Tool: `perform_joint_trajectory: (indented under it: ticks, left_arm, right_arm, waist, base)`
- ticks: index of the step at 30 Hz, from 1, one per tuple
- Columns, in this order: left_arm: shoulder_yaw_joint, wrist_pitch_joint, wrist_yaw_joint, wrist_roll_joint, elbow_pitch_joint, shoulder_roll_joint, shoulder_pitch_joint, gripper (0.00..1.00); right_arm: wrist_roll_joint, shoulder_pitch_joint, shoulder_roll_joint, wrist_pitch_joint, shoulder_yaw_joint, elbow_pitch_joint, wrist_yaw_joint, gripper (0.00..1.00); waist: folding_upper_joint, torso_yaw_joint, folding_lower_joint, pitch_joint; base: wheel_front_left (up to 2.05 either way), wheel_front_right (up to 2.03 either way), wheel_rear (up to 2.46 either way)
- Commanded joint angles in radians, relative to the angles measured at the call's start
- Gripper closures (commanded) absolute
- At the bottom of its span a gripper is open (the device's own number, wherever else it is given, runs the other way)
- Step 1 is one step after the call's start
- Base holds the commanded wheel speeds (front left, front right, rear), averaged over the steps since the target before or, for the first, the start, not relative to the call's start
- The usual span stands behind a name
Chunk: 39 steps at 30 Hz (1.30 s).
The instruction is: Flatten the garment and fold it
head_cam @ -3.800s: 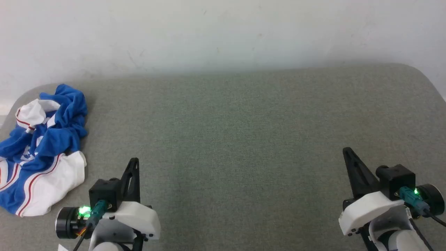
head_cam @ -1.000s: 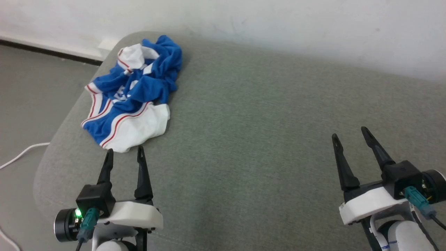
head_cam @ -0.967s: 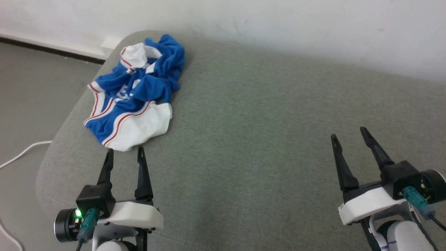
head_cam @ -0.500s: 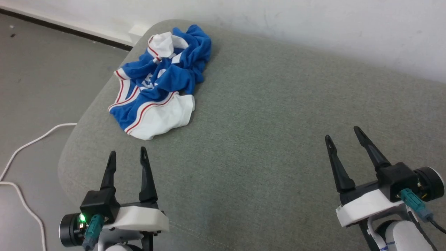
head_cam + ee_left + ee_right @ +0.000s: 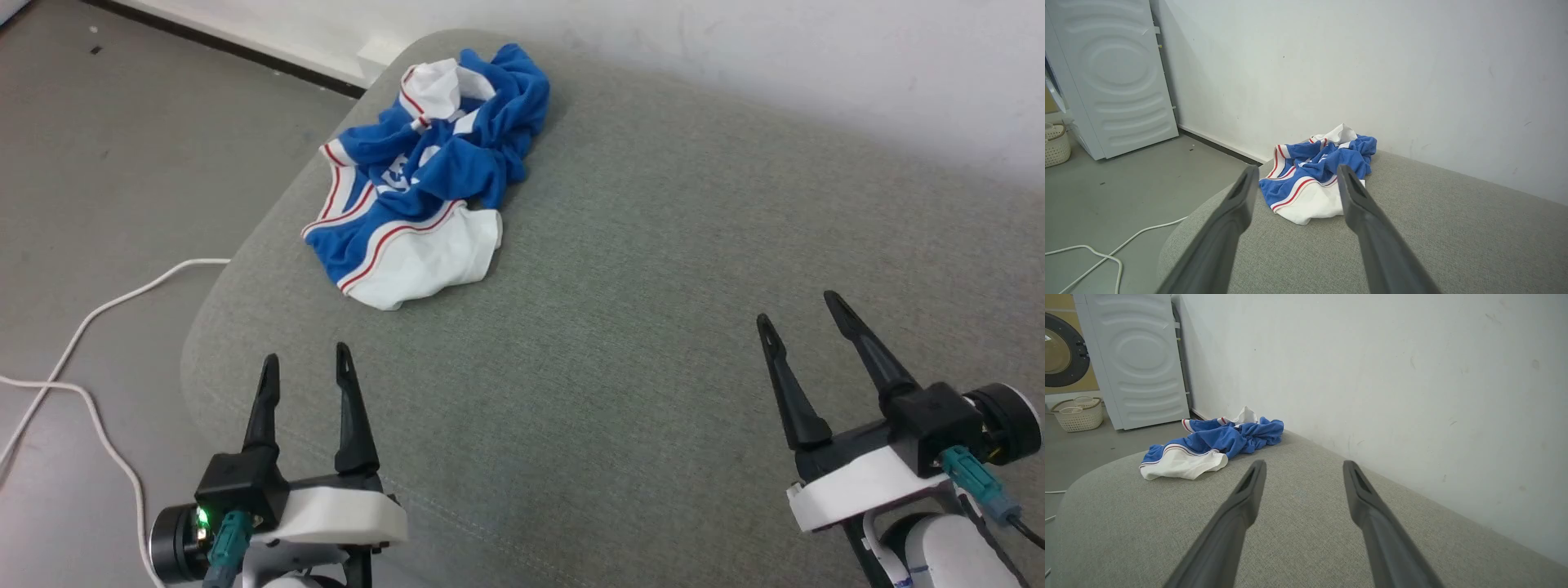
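Soft matt jersey cloth in the crumpled garment (image 5: 424, 204) ahead of the left end effector (image 5: 306, 353), with thin red trim on blue and white. Beneath both, coarse grey woven upholstery over the surface (image 5: 637, 343), matt, with a faint stitched seam near the left end effector's base. Matt black hard plastic in the long fingers of the right end effector (image 5: 797, 306), with smooth white plastic shells behind. Beyond the garment, matt painted wall (image 5: 735, 49), lightly scuffed. Left of the left end effector, smooth dull grey floor (image 5: 122, 147) and a smooth white cable (image 5: 192, 262).
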Motion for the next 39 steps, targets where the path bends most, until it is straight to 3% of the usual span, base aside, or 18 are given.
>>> perform_joint_trajectory:
  ticks: [1,27,39]
  left_arm:
    - [-0.006,-0.012,0.013,-0.008,-0.008,-0.003,0.019,0.00]
    - [-0.051,-0.066,0.072,-0.053,-0.012,-0.004,0.023,0.00]
    - [-0.049,-0.066,0.072,-0.060,-0.012,-0.004,0.024,0.00]
  right_arm:
    - [0.009,-0.018,-0.007,-0.008,0.007,-0.005,-0.002,0.00]
    - [0.016,-0.038,-0.037,-0.044,0.028,-0.033,-0.002,0.00]
    - [0.014,-0.044,-0.042,-0.038,0.034,-0.045,-0.002,0.00]
  waist:
    - [0.0000,0.015,0.0000,0.006]
    - [0.0000,0.146,0.0000,0.039]
    - [0.0000,0.128,0.0000,0.047]
  base:
    - [-0.01,-0.01,-0.01]
    - [0.00,0.00,0.00]
    - [0.00,0.00,0.00]
